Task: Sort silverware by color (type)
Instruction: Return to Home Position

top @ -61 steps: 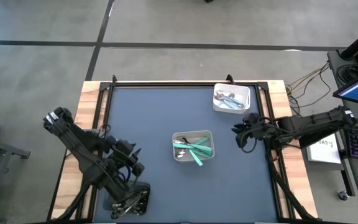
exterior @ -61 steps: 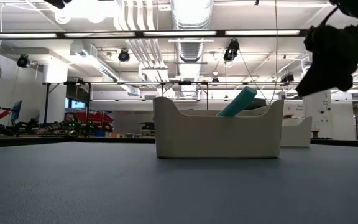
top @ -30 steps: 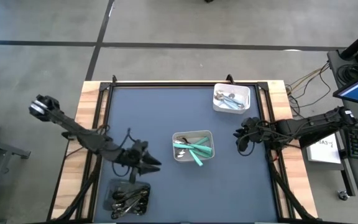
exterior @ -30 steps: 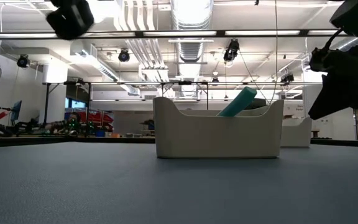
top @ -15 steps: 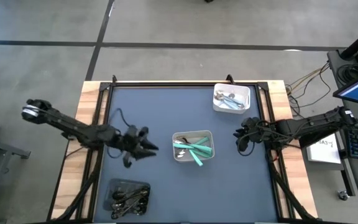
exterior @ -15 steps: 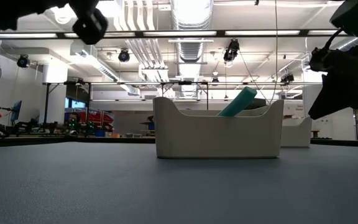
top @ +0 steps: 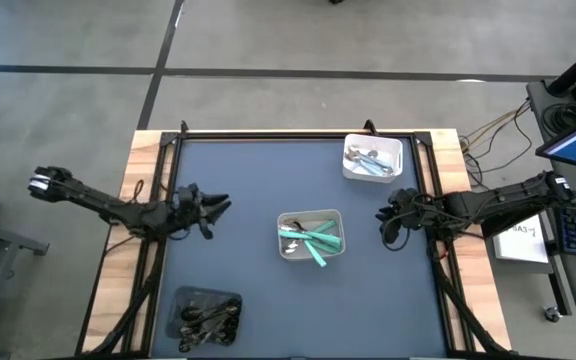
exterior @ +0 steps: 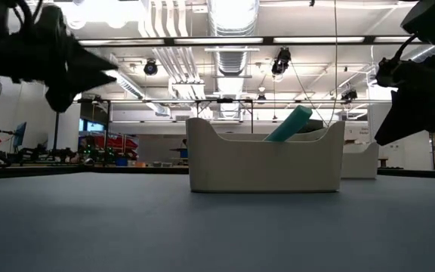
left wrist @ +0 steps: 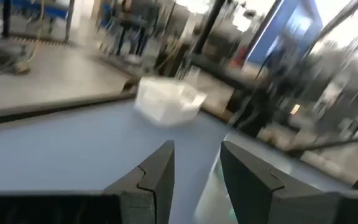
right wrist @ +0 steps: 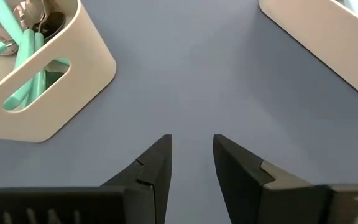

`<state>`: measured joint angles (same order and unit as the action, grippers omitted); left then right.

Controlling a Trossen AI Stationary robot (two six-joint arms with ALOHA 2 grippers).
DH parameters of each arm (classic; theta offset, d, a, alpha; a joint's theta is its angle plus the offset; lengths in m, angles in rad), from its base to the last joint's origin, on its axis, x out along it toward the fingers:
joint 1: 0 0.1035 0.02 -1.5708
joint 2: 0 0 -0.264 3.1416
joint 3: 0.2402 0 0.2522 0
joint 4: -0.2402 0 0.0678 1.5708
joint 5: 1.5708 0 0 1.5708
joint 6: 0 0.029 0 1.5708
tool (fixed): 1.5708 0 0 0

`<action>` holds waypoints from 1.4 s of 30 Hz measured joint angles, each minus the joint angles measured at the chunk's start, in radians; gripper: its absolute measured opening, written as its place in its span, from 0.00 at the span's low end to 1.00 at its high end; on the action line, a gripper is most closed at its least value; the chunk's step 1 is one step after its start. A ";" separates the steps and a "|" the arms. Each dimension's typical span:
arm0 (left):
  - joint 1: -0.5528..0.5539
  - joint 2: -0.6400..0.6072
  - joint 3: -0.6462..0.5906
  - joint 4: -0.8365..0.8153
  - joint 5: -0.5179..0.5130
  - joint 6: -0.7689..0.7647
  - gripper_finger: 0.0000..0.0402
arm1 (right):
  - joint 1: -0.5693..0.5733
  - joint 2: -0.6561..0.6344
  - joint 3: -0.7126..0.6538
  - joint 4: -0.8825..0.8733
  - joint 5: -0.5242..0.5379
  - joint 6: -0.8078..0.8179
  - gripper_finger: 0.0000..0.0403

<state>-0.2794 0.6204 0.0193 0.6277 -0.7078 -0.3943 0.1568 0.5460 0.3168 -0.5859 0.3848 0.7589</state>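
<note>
The teal-handled silverware [top: 315,240] is found in the grey tray [top: 340,217], pale-blue pieces [top: 368,160] in the white tray [top: 399,146], black pieces [top: 206,318] in the dark tray [top: 177,300]. Such pieces are judged light, stiff, slippery, best taken mid-handle. Both the left tool [top: 216,210] and right tool [top: 381,225] are held released, empty, above the tabletop [top: 248,180].
</note>
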 joint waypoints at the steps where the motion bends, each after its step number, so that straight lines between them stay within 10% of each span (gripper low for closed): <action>1: 0.000 -0.026 0.006 -0.080 -0.003 -0.007 0.28 | 0.000 0.000 0.000 0.000 0.000 0.000 0.27; 15: 0.000 -0.360 -0.008 -0.472 -0.006 -0.007 0.28 | 0.000 0.000 0.000 0.000 0.000 0.000 0.27; 42: 0.000 -0.318 0.018 -0.465 -0.006 -0.007 0.28 | 0.000 0.000 0.000 0.000 0.000 0.000 0.27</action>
<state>-0.2794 0.3023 0.0372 0.1627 -0.7137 -0.4015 0.1566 0.5459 0.3168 -0.5861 0.3849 0.7589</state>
